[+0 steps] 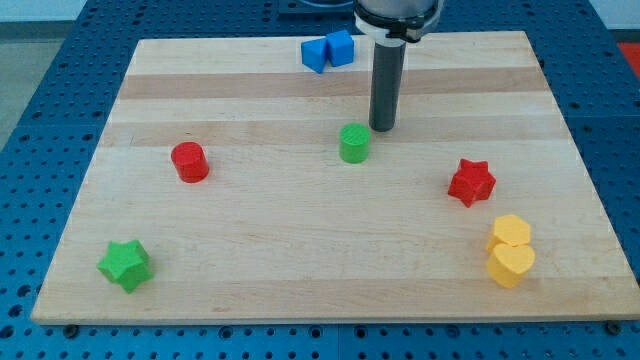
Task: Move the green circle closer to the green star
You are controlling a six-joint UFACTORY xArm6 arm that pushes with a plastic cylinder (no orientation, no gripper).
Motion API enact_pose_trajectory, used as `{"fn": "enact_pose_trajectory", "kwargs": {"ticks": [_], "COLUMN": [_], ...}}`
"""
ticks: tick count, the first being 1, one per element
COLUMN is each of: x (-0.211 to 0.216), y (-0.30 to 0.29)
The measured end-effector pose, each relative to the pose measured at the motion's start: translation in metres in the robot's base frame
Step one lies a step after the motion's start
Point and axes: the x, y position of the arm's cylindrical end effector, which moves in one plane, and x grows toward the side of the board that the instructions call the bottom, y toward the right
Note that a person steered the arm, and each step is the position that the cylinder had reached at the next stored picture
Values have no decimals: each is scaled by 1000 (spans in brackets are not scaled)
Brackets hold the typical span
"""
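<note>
The green circle (354, 143) stands near the middle of the wooden board (300, 270). The green star (125, 264) lies far off at the view's bottom left. My tip (382, 128) is down at the board just to the upper right of the green circle, close to it; I cannot tell if it touches. The dark rod rises from there to the arm at the view's top.
A red circle (189, 161) sits left of the middle, between the green circle and the green star. A red star (471, 182) is at the right. Two yellow blocks (511, 252) sit at the bottom right. Two blue blocks (328, 50) touch at the top.
</note>
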Motion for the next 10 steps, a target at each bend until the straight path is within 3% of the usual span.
{"fn": "enact_pose_trajectory", "kwargs": {"ticks": [2, 4, 10], "x": [6, 28, 36], "y": [-17, -70, -46]}}
